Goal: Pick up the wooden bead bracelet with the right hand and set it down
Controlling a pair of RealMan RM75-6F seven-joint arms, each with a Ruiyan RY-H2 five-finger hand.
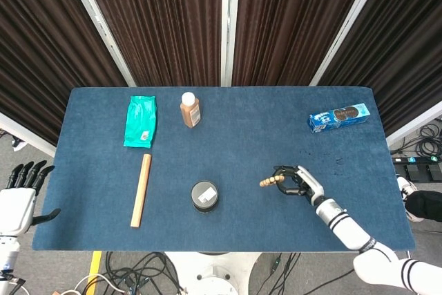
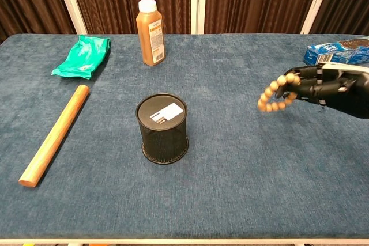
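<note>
Wooden bead bracelet hangs from my right hand — fingers hooked through the loop — clear of the blue table. Lift step done (my judgement); next I lower gently and release. Left hand is spread, idle.

Blue table bears bottle, pouch, stick, cup, packet

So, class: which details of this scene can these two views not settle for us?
- Right hand, chest view: wrist cut off by the frame edge.
- Wooden bead bracelet: some beads hidden by the fingers.
- Left hand: head view only, off the table.
- Cookie pack: print too small.
</note>
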